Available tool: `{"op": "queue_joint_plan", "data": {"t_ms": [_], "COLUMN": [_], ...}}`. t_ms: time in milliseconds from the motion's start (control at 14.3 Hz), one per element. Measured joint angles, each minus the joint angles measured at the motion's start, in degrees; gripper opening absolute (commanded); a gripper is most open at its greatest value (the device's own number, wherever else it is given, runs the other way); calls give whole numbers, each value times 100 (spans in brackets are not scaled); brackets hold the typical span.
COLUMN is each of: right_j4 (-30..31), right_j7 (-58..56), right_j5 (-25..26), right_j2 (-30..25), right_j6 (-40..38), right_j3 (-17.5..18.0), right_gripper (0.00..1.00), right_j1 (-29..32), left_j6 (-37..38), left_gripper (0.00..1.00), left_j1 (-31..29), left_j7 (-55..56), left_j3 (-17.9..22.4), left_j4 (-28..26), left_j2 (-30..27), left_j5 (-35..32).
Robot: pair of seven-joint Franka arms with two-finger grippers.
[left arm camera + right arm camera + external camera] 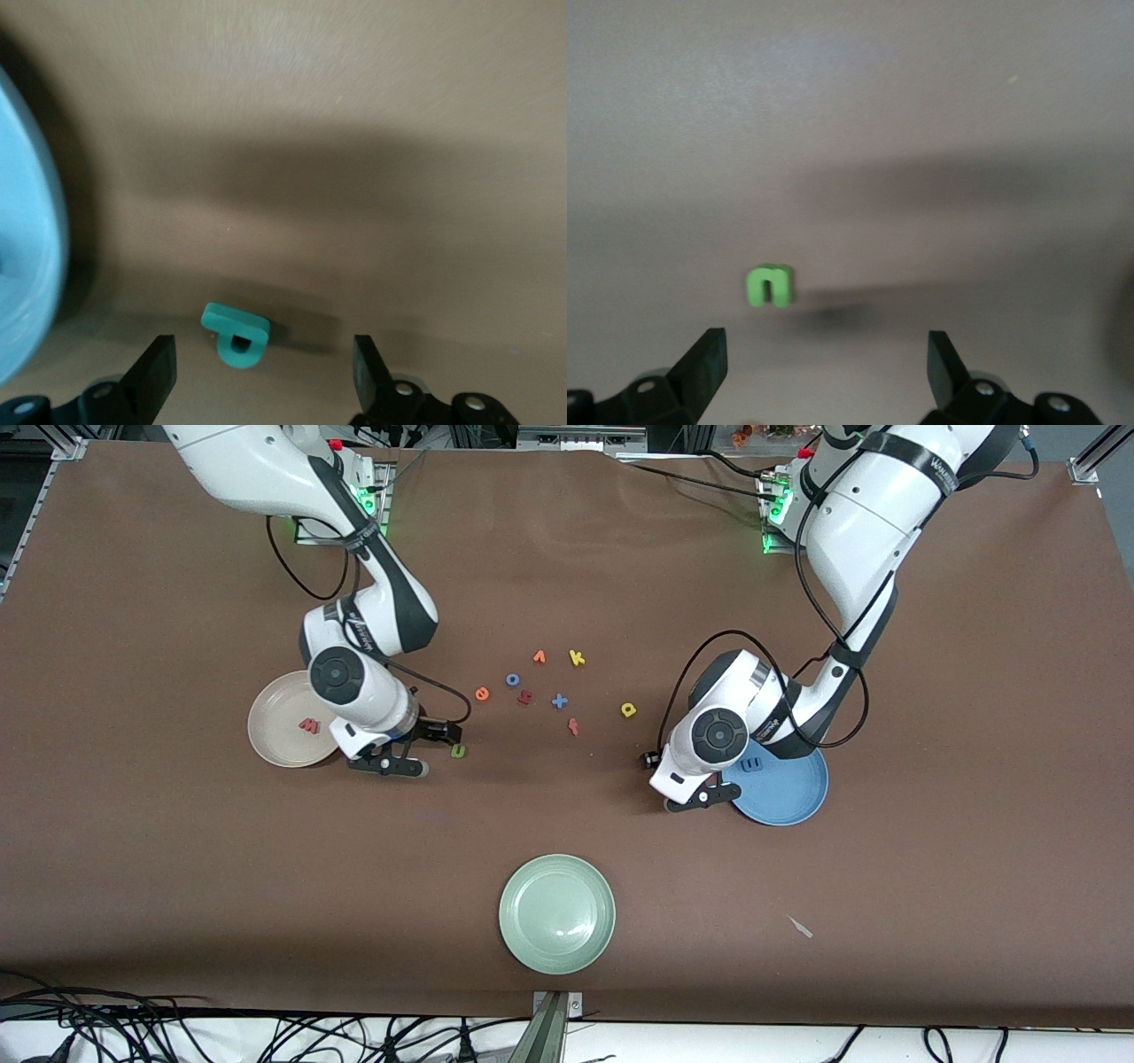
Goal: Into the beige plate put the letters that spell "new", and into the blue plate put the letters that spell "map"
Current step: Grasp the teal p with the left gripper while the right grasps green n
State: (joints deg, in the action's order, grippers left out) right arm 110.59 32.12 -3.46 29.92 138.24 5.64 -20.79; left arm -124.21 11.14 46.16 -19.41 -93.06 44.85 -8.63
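Green n (770, 286), a tiny foam letter lying near the worktop's middle just beside the beige plate (270, 735), looks featherlight and squashy, best pinched across its flat sides by the spread right hand (824, 359) hovering over it, while the left hand (261, 367) stands spread around the teal p (236, 335).

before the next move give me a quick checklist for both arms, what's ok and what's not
1. Left tool open, teal p between its fingers on the table: ok.
2. Teal p lying flat for a clean pinch: ok.
3. Right tool open, green n ahead of it, not yet between the fingers: not ok.
4. Beige plate beside the right tool holds only the pink-red w; room for n: ok.
5. Blue plate beside the left tool holds the blue m; room for p: ok.
6. Orange e and yellow a not yet plated: not ok.
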Motion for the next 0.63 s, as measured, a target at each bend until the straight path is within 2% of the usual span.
{"op": "queue_joint_plan", "data": {"t_ms": [140,210,421,561,631], "right_j4": [-58,-127,-269,-283,-283], "right_j7": [274,374,423,424,424], "right_j5": [0,0,-1,-1,-1], "right_j2": [177,262,441,506,530], "right_j6": [188,222,227,228,228], "right_j3": [2,2,3,2,3], "right_gripper": [100,100,99,98,95], "right_j1": [-110,-146,-210,-215,-216], "left_j6": [-189,-191,-186,-188,-189], "left_gripper": [72,59,36,14,10], "left_j1": [-69,-73,-79,-79,-79], "left_j7": [-7,-7,-7,-21,-41], "left_j3": [-16,-18,-18,-18,-20], "left_j4": [-155,-154,-153,-153,-151], "left_j2": [-5,-12,-75,-86,-90], "left_j5": [0,0,0,0,0]}}
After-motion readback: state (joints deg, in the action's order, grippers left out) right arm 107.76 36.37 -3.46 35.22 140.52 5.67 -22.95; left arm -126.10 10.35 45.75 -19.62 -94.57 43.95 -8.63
